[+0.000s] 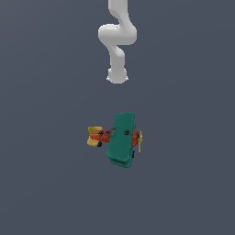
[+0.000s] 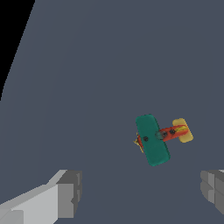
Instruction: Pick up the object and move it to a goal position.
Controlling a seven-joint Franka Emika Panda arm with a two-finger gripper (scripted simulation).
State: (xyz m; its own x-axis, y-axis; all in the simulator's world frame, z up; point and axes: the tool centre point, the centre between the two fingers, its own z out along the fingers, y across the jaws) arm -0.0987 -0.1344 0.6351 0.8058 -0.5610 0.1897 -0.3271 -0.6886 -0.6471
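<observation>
Bench (image 1: 41, 183): plain grey-blue surface; carries no readable writing.
Arm (image 1: 117, 39): white, above the biplane in the exterior view.
Gripper (image 2: 140, 192): 2 grey fingers (image 2: 70, 192) spread wide apart, released, gripping nothing.
Biplane (image 1: 121, 139): rests on the bench, apart from the fingers; teal wings, red body, yellow tail toward the exterior view's left, propeller toward its right; no brand or label legible.

A flat dark grey-blue counter (image 1: 46, 183) holds one toy, a small biplane (image 1: 120, 139) with green wings.
</observation>
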